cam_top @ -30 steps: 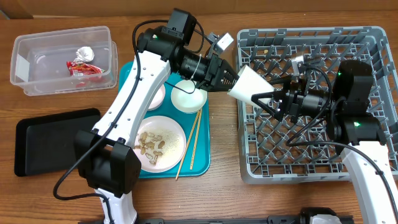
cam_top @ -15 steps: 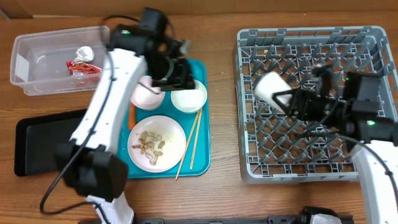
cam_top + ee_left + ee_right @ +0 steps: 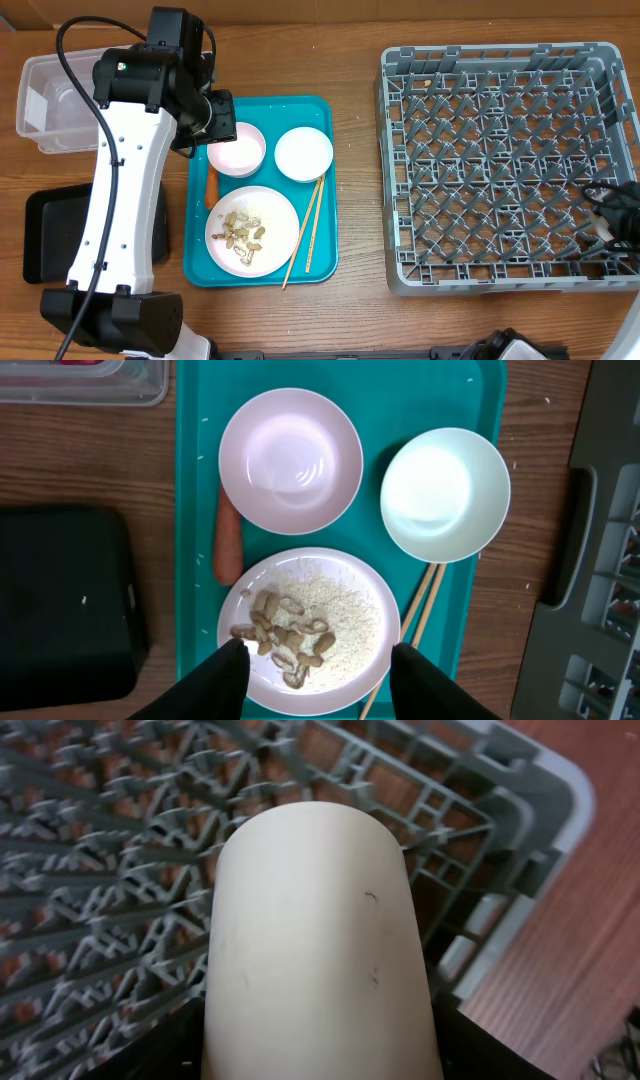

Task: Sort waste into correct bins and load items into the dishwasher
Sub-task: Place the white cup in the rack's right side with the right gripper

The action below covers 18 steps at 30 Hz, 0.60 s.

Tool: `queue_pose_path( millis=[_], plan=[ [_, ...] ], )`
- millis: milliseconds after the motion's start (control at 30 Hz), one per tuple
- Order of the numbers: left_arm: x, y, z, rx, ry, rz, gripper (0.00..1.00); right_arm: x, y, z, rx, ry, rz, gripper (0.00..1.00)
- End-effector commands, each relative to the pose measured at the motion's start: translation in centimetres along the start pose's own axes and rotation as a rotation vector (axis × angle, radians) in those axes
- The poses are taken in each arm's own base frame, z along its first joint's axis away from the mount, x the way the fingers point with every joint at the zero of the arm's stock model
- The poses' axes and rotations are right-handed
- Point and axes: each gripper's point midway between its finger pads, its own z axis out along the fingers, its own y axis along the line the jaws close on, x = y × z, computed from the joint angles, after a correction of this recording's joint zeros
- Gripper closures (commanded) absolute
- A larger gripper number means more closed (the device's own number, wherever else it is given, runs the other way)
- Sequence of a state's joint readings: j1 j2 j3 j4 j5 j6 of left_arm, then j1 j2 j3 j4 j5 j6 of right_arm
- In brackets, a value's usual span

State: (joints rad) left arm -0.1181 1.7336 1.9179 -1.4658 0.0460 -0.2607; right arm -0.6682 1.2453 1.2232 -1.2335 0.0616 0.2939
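Where the bench reaches its right edge, the grey dish rack fills most of that half. The teal tray lies mid-bench. The flat black tray sits at the left edge, and the clear tub is in the back-left corner, partly under the left arm.

On the teal tray, a white plate sits by the front edge. Behind it, side by side, are a pinkish-white bowl and a white bowl.

The left gripper hangs above the pinkish-white bowl, fingers apart and empty. The right gripper is clamped on a white cup at the rack's front-right corner.

Chopsticks lie along the plate's right side, and a carrot is just inside the tray's left edge. Peanut shells and crumbs cover the plate.
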Motion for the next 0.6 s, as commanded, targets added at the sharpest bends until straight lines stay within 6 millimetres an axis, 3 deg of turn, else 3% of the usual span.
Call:
queue_pose_path(
  millis=[0,167,300,500,567],
  plan=[
    [-0.3,0.0,-0.6,-0.011,-0.026,-0.009,0.52,-1.0,-1.1,0.5,0.079,-0.015,0.052,0.42],
    [-0.3,0.0,-0.6,-0.011,-0.026,-0.009,0.51,-0.7,-1.1,2.8,0.104,0.052,0.046,0.37],
    [-0.3,0.0,-0.6,-0.011,-0.025,-0.009,0.51,-0.8,0.7,4.7,0.028,0.104,0.031,0.36],
    [-0.3,0.0,-0.6,-0.011,-0.026,-0.009,0.51,-1.1,1.5,5.5,-0.007,0.117,0.010,0.29],
    [-0.3,0.0,-0.6,-0.011,-0.025,-0.009,0.51,-1.0,1.5,5.5,-0.007,0.118,0.010,0.12]
  ],
)
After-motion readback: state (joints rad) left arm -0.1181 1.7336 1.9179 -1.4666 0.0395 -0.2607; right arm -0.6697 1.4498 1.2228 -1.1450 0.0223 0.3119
